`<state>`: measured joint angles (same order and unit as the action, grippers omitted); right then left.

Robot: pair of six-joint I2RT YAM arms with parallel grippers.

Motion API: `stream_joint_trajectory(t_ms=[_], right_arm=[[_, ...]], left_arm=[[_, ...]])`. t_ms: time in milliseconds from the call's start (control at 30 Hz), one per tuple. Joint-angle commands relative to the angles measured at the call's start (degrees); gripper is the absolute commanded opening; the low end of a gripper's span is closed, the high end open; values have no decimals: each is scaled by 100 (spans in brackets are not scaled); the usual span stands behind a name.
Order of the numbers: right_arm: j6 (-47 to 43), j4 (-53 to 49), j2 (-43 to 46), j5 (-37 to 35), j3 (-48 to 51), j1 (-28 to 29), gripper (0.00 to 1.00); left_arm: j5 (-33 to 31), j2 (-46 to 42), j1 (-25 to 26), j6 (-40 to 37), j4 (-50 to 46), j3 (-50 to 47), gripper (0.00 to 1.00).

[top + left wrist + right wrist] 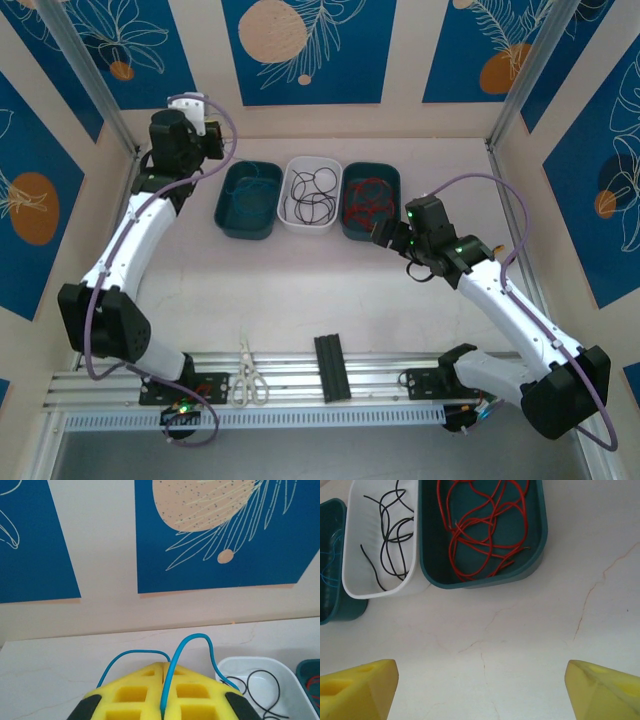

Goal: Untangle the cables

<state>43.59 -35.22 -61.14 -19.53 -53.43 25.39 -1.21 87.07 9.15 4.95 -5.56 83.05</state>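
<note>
My left gripper [163, 666] is shut on a blue cable [187, 645], which arches out between the yellow pads and trails down on both sides. In the top view this gripper [213, 145] is raised at the back left, near the left teal tray [228, 210]. Black cables [390, 535] lie in the white tray [355, 587]. Red cables [485, 530] lie looped in the right teal tray [540, 540]. Thin blue cables [327, 555] show faintly in the left teal tray [340, 607]. My right gripper [481, 667] is open over bare table just in front of the trays.
The three trays stand in a row at the back centre, the white tray [290, 215] in the middle. Scissors [247, 378] and a black block [331, 366] rest on the metal rails at the near edge. Patterned walls enclose the table on three sides.
</note>
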Motion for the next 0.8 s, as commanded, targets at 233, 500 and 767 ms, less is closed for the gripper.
stream_joint_trajectory(t_ms=[233,500,767], right_arm=[[119,-48,146,-242,41,-161,94],[133,50,258,-269,181,-192,99],[114,79,287,-260,217,-210,99]], left_arm=[[-92,627,-80,-181,-163,553,0],[84,1087,-73,-113,-385,844,0],[183,1363,-64,147,-646,813,0]])
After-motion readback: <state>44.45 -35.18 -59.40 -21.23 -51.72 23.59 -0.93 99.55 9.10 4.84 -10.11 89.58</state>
